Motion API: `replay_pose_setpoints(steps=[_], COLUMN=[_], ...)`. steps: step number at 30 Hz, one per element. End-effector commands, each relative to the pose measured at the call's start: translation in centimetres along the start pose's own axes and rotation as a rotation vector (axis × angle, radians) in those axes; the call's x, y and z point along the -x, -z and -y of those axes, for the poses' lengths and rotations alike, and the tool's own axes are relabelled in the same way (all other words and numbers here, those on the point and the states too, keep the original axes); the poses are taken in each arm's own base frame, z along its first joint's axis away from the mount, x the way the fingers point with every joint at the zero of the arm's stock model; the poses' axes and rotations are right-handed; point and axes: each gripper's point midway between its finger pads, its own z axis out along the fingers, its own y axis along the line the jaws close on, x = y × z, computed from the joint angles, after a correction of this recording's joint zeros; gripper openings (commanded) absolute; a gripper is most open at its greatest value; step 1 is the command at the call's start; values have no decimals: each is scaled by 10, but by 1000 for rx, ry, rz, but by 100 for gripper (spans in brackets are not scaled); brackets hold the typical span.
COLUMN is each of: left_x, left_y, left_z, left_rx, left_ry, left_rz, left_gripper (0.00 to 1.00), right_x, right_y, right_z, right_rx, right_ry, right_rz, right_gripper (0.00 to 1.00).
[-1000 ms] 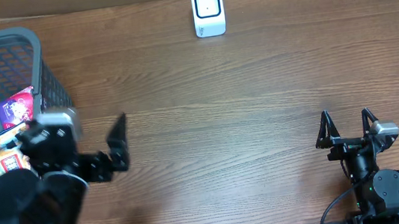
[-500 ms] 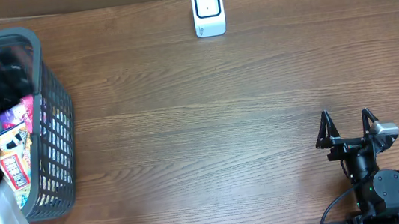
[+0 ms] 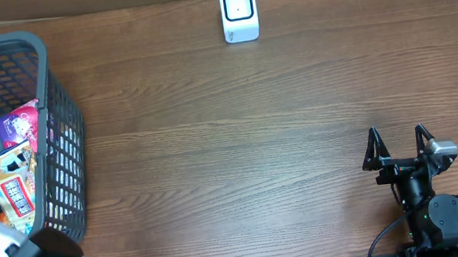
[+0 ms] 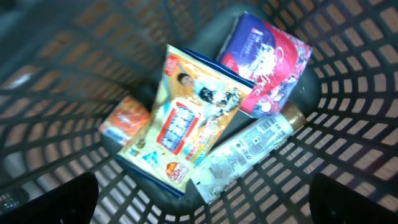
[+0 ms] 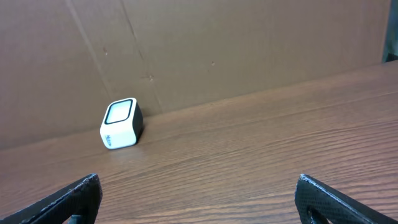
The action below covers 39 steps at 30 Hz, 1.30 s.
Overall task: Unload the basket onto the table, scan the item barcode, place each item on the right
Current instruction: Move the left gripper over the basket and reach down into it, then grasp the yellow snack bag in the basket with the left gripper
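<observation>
Our left hand is spread, empty; snack packet lies directly below it in the basket, overlapping the tube. Risk: we pinch both, or a finger snags the mesh.

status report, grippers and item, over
Left gripper open over basket, empty. Right gripper open, empty. Yellow snack packet on top in basket, ungrasped. Basket wall between it and scanner.
</observation>
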Motion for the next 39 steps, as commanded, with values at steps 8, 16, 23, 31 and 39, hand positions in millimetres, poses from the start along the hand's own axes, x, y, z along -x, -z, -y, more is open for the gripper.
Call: replay_pose_setpoints(steps=[8,16,23,31,39], left_x=[-26,-62,-84,-80,-76], left_y=[-116,-172,-208,-224,-224], left_z=[13,6,-6,-11,-7], left_rx=[-29,11,65,99,83], left_ry=[-174,-235,-251,-257,-233], left_rz=[-221,-303,-319,-266,-251], left_gripper=[100,100,100,47,4], right_x=[-1,-1,-1,-1,-1], right_y=[0,0,0,0,0], right_z=[1,1,1,1,1], right_rx=[0,0,0,0,0], right_ry=[1,1,1,1,1], right_rz=[7,7,7,7,7], right_gripper=[100,100,100,100,100])
